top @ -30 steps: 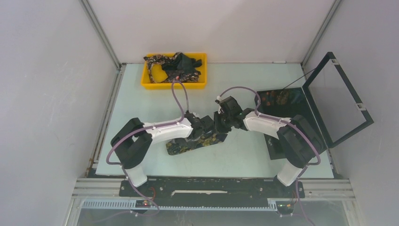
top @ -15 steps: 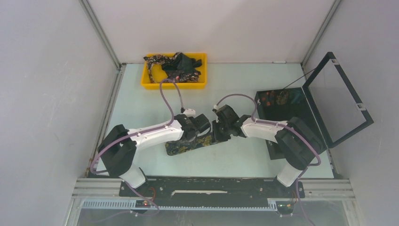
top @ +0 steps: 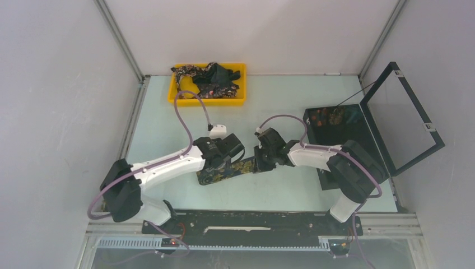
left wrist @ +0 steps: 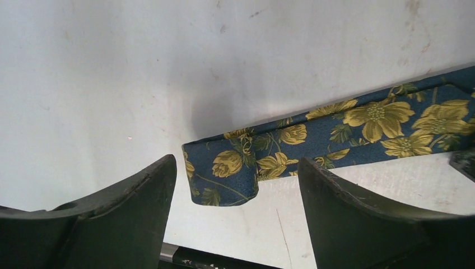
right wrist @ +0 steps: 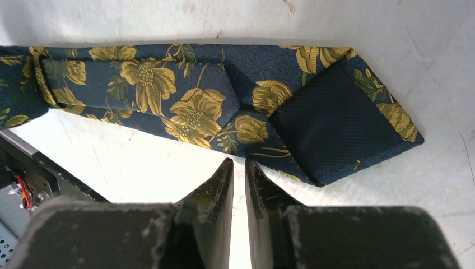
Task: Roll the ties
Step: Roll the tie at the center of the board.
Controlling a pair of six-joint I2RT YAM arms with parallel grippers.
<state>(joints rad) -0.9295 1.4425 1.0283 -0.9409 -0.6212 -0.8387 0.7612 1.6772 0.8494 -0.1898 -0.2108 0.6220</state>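
One dark blue tie (top: 245, 166) with yellow flowers lies flat on the table, running from near left to far right. Its narrow folded end (left wrist: 224, 178) lies on the table between the tips of my open left gripper (left wrist: 236, 163), which holds nothing. Its wide pointed end (right wrist: 336, 115) lies underside up in front of my right gripper (right wrist: 238, 163). That gripper is shut with nothing between its fingers, its tips at the tie's near edge. From above, my left gripper (top: 216, 166) and right gripper (top: 260, 161) stand over the tie's two ends. More ties (top: 212, 78) lie heaped in the tray.
The yellow tray (top: 207, 102) stands at the back left. A black hinged box (top: 336, 131) sits at the right with its lid (top: 404, 117) raised open. The table's near edge with a metal rail (left wrist: 190, 259) lies just behind the left fingers.
My left gripper has opened wider and risen above the tie's narrow end. The right gripper has shifted slightly nearer and stays shut.
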